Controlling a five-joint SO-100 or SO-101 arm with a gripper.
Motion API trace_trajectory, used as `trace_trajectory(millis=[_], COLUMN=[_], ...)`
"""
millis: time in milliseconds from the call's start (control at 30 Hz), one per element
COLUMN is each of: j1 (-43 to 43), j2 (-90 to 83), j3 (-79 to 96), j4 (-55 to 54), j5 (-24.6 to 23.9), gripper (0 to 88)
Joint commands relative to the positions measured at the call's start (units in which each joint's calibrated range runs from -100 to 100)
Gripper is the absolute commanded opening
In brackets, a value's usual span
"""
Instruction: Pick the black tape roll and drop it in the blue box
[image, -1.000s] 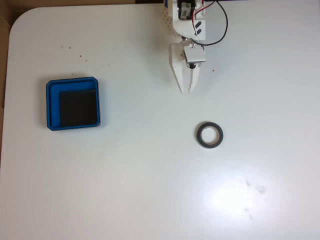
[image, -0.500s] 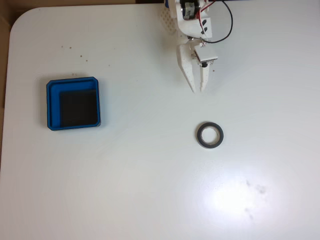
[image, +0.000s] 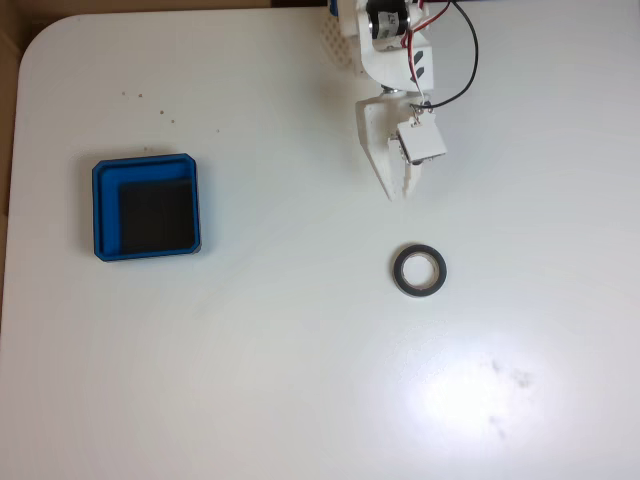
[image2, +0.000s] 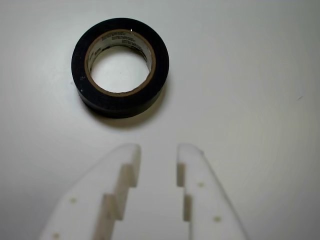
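Fixed view from above: a white tabletop (image: 250, 380) with 1 rounded corner at upper left carries 2 objects. The blue box (image: 146, 207), a shallow square tray with clipped corners and a black floor, sits near the left edge, well apart from everything else. The black tape roll (image: 419, 271) lies flat to the right of the tabletop's middle, its open centre showing the white surface. The white arm (image: 385, 40) enters from the top edge, trailing red and black wires (image: 462, 70), and its gripper (image: 401, 190) points down the picture toward the roll, near it but not touching. Wrist view: the tape roll (image2: 120, 66) lies flat ahead of the gripper (image2: 157, 152) and slightly to the left, its brown inner rim bearing small print. The 2 white fingers (image2: 122, 165) stand a narrow gap apart, with bare tabletop (image2: 250, 90) between them; they hold nothing. Faint dark specks (image: 140, 97) mark the surface toward the upper left corner.
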Motion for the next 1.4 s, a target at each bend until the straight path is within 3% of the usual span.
trace_trajectory(millis=[0,467,667,1367], j1=[-0.32,-0.62,-0.91,1.83], j2=[9.90,37.24,40.67,49.95], j3=[-13.80,-37.61,-38.51,-39.86], j4=[-0.77,-0.60,-0.69,-0.85], j5=[0.54,0.80,0.71,0.63], gripper=[1.0,4.0,14.4,14.7])
